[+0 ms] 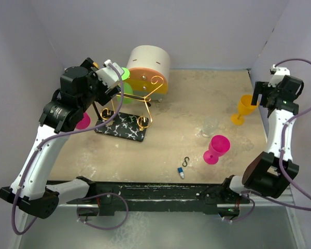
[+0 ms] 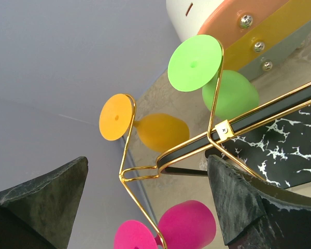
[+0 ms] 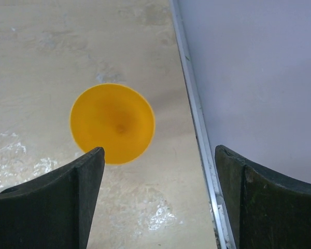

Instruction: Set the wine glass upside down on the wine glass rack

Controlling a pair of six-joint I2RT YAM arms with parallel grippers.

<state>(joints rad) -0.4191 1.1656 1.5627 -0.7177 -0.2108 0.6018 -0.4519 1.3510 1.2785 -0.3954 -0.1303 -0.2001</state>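
Note:
The wine glass rack (image 1: 145, 104) is a gold wire stand on a black marbled base (image 1: 122, 127) at the back left. In the left wrist view, a green glass (image 2: 229, 94), an orange glass (image 2: 160, 130) and a pink glass (image 2: 188, 224) hang upside down from its gold arms (image 2: 217, 132). My left gripper (image 1: 113, 71) is open and empty beside the rack, also in its wrist view (image 2: 145, 205). An upright orange wine glass (image 1: 243, 108) stands at the right. My right gripper (image 1: 260, 97) is open above it, with the glass (image 3: 112, 123) below its left finger.
A round cream drawer box (image 1: 148, 64) stands behind the rack. An upright pink glass (image 1: 216, 149) and a clear glass (image 1: 210, 126) stand right of centre. A small blue and white item with a clip (image 1: 183, 168) lies near the front. The right wall (image 3: 249, 78) is close to my right gripper.

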